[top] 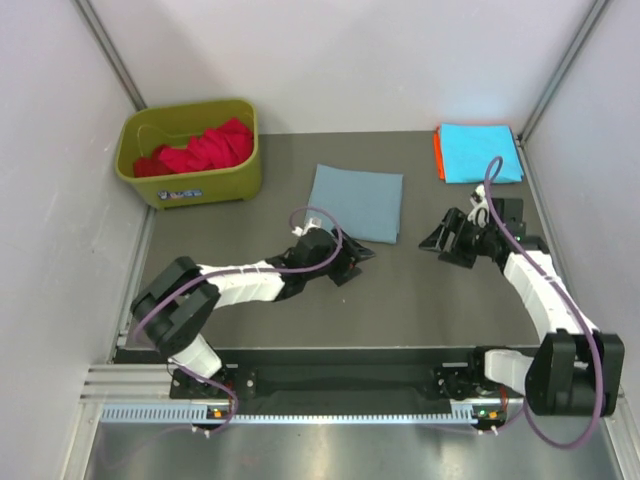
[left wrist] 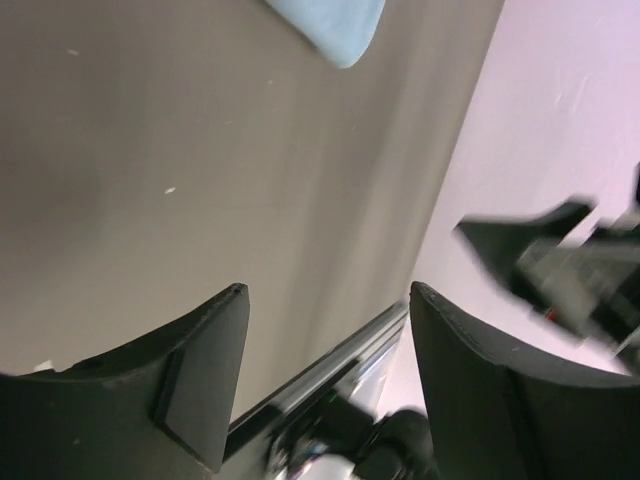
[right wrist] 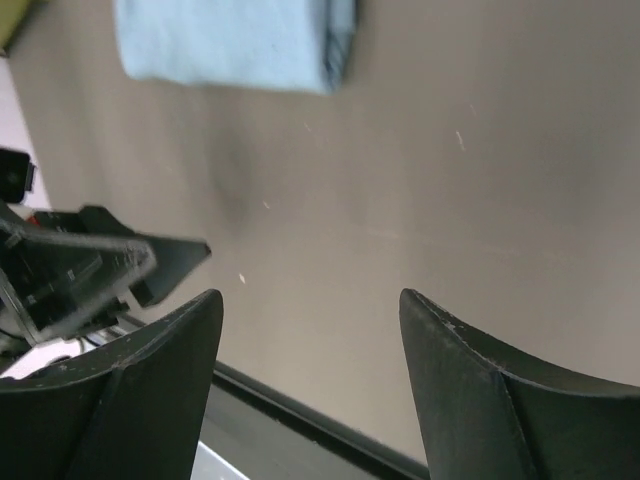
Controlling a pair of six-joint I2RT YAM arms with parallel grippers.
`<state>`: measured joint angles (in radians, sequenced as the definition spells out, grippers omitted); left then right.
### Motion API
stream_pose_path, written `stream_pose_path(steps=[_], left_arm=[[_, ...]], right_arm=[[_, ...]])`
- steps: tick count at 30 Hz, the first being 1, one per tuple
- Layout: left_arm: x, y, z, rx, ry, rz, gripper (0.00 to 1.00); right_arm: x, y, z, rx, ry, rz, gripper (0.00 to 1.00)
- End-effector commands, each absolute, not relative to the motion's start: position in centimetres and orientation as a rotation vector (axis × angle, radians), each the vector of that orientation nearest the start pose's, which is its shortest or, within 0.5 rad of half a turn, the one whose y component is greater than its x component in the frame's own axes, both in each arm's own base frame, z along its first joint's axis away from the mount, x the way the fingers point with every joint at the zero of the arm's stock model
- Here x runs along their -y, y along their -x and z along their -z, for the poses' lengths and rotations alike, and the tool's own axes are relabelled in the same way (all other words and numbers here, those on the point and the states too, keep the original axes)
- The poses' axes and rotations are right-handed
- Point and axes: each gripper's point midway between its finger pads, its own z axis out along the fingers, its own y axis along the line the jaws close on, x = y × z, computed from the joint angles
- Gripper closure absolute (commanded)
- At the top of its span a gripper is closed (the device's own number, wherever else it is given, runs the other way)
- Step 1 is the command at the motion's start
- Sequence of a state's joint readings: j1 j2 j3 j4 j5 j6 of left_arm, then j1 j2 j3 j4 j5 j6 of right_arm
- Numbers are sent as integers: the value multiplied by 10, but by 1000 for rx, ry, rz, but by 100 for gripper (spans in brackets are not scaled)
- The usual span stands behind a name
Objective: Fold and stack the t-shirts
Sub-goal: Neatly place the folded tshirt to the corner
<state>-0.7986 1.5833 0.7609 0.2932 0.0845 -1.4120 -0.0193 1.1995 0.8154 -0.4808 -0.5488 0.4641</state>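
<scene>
A folded grey-blue t-shirt (top: 356,202) lies flat in the middle of the table; its corner (left wrist: 330,25) shows in the left wrist view and its near edge (right wrist: 230,40) in the right wrist view. A folded cyan t-shirt (top: 480,152) rests on an orange one (top: 437,155) at the back right. A crumpled red t-shirt (top: 200,150) fills the bin. My left gripper (top: 358,264) (left wrist: 326,290) hangs open just in front of the grey-blue shirt, holding nothing. My right gripper (top: 440,250) (right wrist: 310,295) is open and empty to the shirt's right, facing the left one.
The olive-green bin (top: 180,185) stands at the back left. White walls close in the table on three sides. A black rail (top: 350,380) runs along the near edge between the arm bases. Bare grey tabletop (top: 400,300) lies between the grippers and the rail.
</scene>
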Motion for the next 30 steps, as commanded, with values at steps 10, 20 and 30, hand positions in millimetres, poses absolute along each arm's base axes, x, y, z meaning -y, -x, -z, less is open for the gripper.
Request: stream_pose_path(steps=[10,20,30], left_arm=[[392,-343,-96,-2012,1190,1233,34],[398,-368,-58,-1994,1362,1106,34],[413,-382,-42,-2021,1419,1061,46]], right_arm=[[-79,-260,-139,-2457,-289,-653,26],[-62,-281,-141,-2462,-301,-614,25],[-64,-316,-127,-2471,-297,-659,24]])
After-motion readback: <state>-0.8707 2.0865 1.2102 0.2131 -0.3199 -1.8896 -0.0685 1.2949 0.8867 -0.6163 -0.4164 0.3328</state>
